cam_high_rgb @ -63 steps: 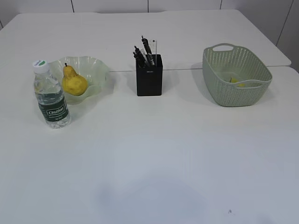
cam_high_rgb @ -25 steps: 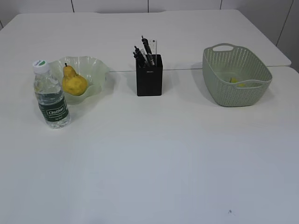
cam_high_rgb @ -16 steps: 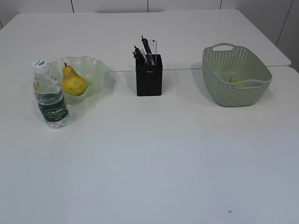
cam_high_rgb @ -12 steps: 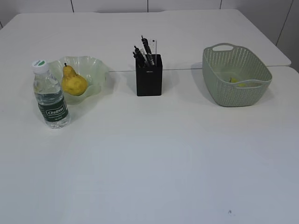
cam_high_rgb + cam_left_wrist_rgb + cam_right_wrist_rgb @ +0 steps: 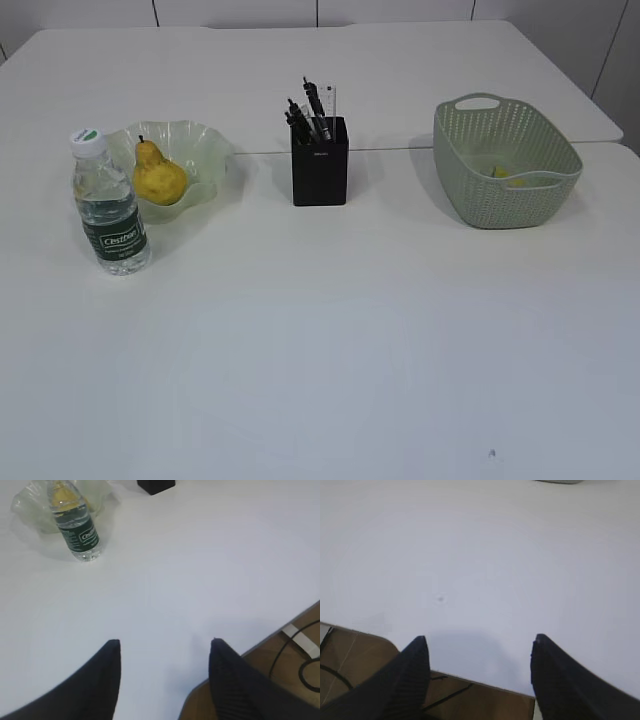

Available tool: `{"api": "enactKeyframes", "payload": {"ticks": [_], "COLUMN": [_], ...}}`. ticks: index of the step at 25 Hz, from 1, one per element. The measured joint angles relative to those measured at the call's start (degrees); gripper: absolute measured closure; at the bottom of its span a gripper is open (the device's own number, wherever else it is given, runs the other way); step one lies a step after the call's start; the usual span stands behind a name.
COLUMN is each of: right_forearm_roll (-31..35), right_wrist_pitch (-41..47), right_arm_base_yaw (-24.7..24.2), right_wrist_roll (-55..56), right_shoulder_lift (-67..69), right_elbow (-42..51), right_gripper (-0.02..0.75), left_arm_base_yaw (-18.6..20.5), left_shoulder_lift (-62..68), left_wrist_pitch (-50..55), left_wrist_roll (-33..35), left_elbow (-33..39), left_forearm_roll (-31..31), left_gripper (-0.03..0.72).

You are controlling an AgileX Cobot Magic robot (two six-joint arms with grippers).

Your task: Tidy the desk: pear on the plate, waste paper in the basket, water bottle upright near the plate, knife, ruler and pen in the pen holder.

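A yellow pear (image 5: 158, 178) lies in the pale green wavy plate (image 5: 205, 150). A clear water bottle (image 5: 108, 205) with a green label stands upright just left of and in front of the plate; it also shows in the left wrist view (image 5: 76, 522). A black pen holder (image 5: 319, 162) holds pens and a clear ruler. Yellow waste paper (image 5: 506, 177) lies inside the grey-green basket (image 5: 500, 205). My left gripper (image 5: 165, 642) is open and empty over the table's front edge. My right gripper (image 5: 479, 640) is open and empty, also above the front edge. Neither arm shows in the exterior view.
The white table (image 5: 330, 340) spreads wide in front of the objects. A seam between two tabletops runs behind the pen holder. Beyond the table's front edge, the wooden floor with cables (image 5: 300, 650) shows in both wrist views.
A faint shadow on the front of the table has faded away. The objects have not moved.
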Motion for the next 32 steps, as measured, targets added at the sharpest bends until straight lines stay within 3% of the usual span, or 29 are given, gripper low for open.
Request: {"api": "enactKeyframes", "payload": {"ticks": [8,12,32], "right_forearm_roll": [0.00,0.00,-0.32], "right_wrist_pitch": [0.00,0.00,0.16], "right_arm_base_yaw": [-11.45,-13.84,-13.82], "right_wrist_roll": [0.00,0.00,0.00], "right_shoulder_lift": [-1.89,-4.85,-9.06], "right_elbow": [0.00,0.00,0.00], "right_gripper": [0.237,0.238,0.238], "left_arm_base_yaw": [13.33,13.99,13.99], "left_shoulder_lift": [0.00,0.00,0.00], "left_wrist_pitch": [-0.03,-0.03,-0.13], "left_wrist_roll": [-0.06,-0.06,-0.20], "left_elbow": [0.00,0.00,0.00], "left_forearm_roll": [0.00,0.00,-0.12], "left_gripper": [0.294,0.294,0.298]}}
